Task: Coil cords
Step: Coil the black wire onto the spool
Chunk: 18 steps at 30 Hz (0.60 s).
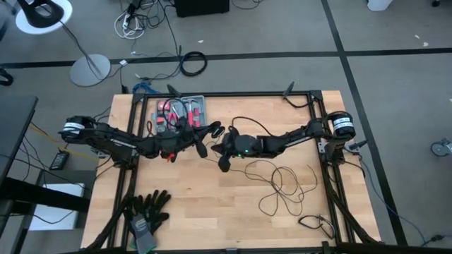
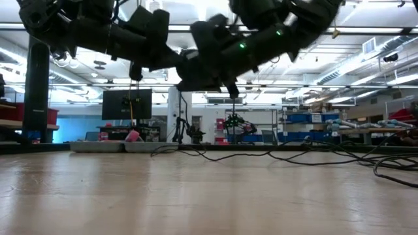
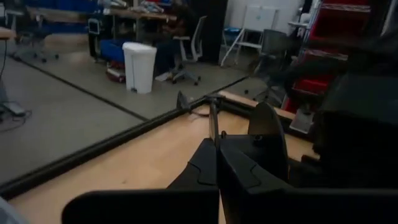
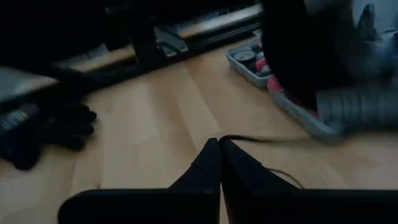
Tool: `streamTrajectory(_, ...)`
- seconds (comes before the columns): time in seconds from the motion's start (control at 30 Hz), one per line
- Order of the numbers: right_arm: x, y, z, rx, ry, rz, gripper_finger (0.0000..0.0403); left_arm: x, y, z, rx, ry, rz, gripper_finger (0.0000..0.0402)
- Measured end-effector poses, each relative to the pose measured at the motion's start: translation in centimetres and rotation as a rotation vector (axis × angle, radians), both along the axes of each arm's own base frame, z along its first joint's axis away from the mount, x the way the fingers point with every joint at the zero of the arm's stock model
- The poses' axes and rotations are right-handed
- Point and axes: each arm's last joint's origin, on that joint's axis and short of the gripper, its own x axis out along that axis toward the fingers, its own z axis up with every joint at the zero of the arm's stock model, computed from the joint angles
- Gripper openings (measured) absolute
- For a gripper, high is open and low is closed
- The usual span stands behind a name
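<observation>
Your right gripper [image 4: 219, 149] is pinched shut on the cord [image 1: 282, 185] near the table's [image 1: 212, 212] middle, while most of its loose loops lie to the right. The left gripper [image 3: 216, 152] is shut too, seemingly on a thin strand, though that is hard to confirm. Keep the grippers close and draw the slack in slowly, so loops stack without tangling. At the far left, the tray [image 1: 180, 113] holds red-and-black tools.

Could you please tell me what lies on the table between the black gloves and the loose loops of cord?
Only bare wooden table top: in the high view nothing sits between the black gloves and the cord loops.
</observation>
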Motion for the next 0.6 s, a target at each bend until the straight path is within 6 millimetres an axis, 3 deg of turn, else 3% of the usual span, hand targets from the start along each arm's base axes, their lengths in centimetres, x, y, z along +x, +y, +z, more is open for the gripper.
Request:
streamTrajectory(0.27, 1.7, 0.2, 3.1, -0.017, 0.070, 0.110, 0.0000, -0.1, 0.2, -1.3, -0.066, 0.102, -0.007, 0.0000)
streamTrajectory(0.6, 2.4, -1.7, 5.3, 0.068, 0.150, 0.223, 0.0000, -0.3, 0.0, -2.4, -0.109, 0.204, -0.075, 0.0000)
